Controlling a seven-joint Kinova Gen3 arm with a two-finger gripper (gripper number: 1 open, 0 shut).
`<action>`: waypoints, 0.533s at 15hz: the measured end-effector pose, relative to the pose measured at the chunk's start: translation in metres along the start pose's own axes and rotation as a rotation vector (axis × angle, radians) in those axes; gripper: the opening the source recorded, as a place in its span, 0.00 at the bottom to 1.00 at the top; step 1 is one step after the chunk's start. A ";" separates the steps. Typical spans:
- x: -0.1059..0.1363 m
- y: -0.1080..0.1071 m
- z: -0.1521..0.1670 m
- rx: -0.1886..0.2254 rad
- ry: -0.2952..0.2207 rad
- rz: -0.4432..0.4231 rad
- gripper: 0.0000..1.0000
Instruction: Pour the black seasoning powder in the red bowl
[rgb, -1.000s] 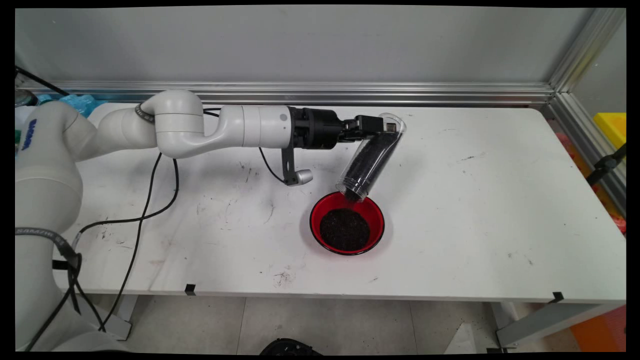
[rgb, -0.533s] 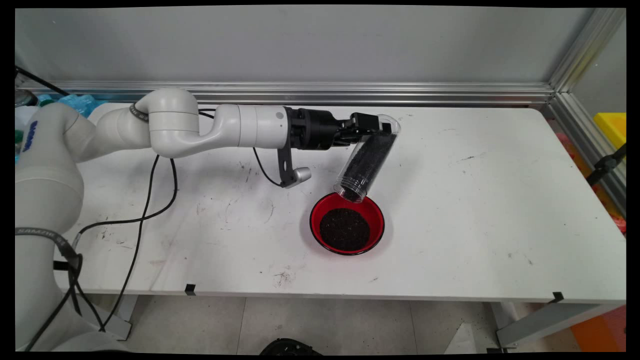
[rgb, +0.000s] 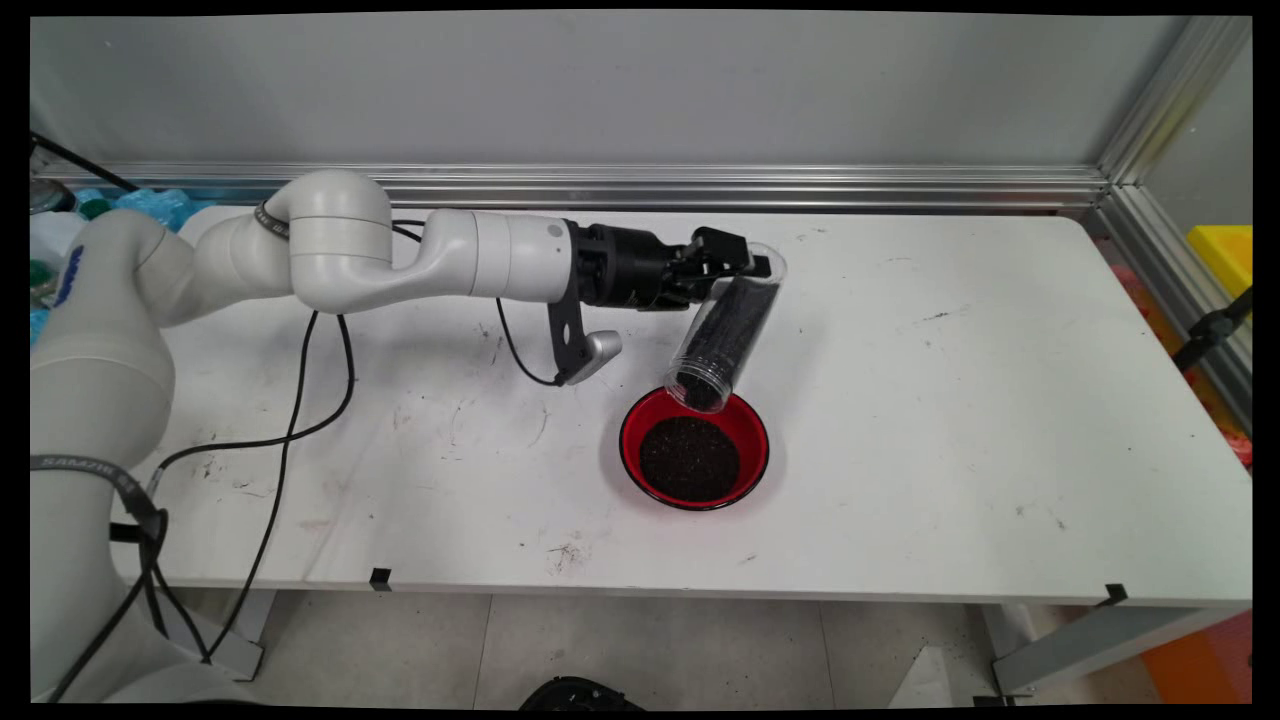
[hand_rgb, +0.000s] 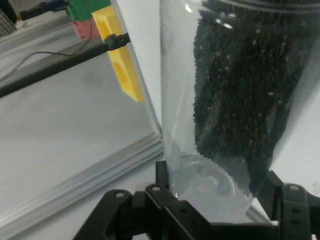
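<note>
Jaws of your black gripper (rgb: 738, 262) clenched on the clear plastic tube of black grains (rgb: 722, 336) — keep its mouth centred over the red bowl (rgb: 745, 423), tilting slowly.

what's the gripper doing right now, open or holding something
Gripper: shut on the clear tube of black grains, gripped near its closed end and tilted, mouth down, over the red bowl.

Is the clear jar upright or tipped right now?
Tipped: the clear jar slants mouth-down over the red bowl, held by the end effector.
</note>
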 end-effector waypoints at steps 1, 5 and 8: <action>0.001 0.000 -0.001 -0.016 0.007 -0.036 0.00; 0.002 -0.001 -0.002 -0.065 0.032 -0.164 0.00; -0.001 -0.006 -0.003 -0.100 0.054 -0.256 0.00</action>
